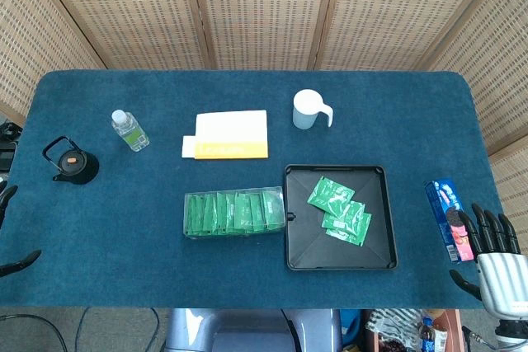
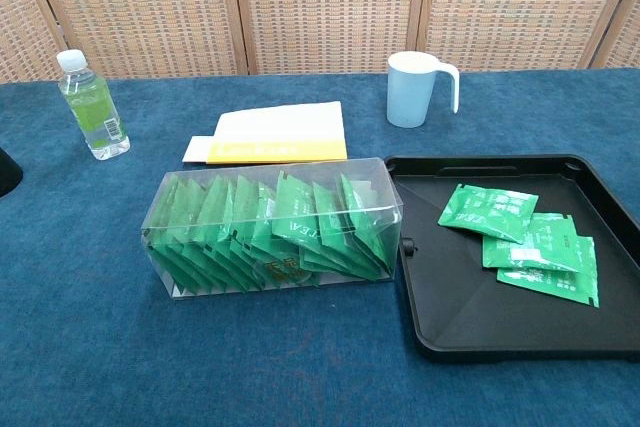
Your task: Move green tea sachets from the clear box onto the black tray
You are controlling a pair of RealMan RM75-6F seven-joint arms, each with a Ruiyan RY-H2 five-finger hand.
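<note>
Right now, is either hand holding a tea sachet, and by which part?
Nothing is held. The right hand hovers open at the table's edge. Of the left hand only bare fingers show, away from the sachets.

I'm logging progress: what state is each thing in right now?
clear box: open-topped, full of upright sachets
black tray: holds three sachets
sachets on tray: flat, overlapping
water bottle: capped, upright
mug: upright
right hand: open, off the table's edge

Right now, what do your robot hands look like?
My right hand has slim black fingers on a silvery grey metal body, with a black thumb sticking out sideways. Of my left hand only dark, thin black fingertips peek in at the edge. Black cables trail below it.
</note>
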